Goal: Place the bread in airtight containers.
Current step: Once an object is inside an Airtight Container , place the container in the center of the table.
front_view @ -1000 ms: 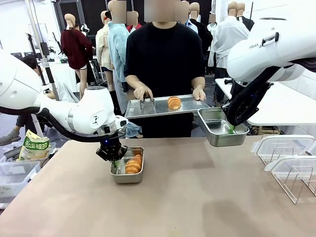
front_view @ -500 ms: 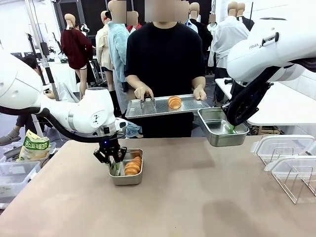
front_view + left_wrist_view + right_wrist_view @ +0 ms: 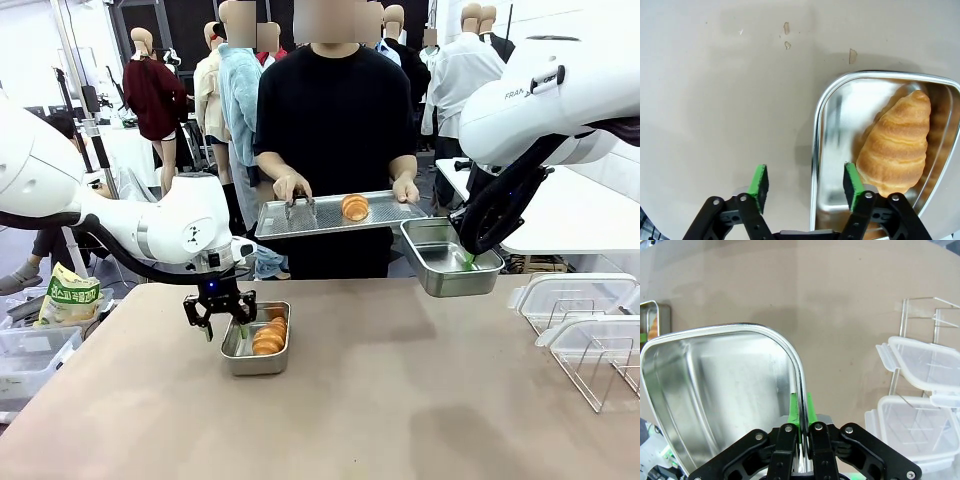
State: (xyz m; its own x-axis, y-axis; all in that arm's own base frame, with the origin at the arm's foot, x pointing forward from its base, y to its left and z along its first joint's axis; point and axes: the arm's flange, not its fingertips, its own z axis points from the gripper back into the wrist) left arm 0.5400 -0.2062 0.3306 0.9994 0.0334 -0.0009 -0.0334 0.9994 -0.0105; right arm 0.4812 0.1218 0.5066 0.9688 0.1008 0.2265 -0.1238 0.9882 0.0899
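Left wrist view: left tool [image 3: 805, 182] stands wide and empty, astride the rim of the shiny rectangular steel pan [image 3: 816, 125]; one golden-brown ridged croissant [image 3: 895, 145] lies inside. Right tool [image 3: 801, 410] clamps the second steel pan [image 3: 715, 385]. Next, likely: fetching the other croissant [image 3: 353, 207] from the flat steel tray [image 3: 325, 218]

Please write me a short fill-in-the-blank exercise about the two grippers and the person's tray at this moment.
1. The left gripper hangs with ___ jaws over the table pan's rim.
2. The right gripper is shut on the wall of an ___ raised pan.
3. The steel tray carries ___ croissant.
Missing words: open; empty; one.
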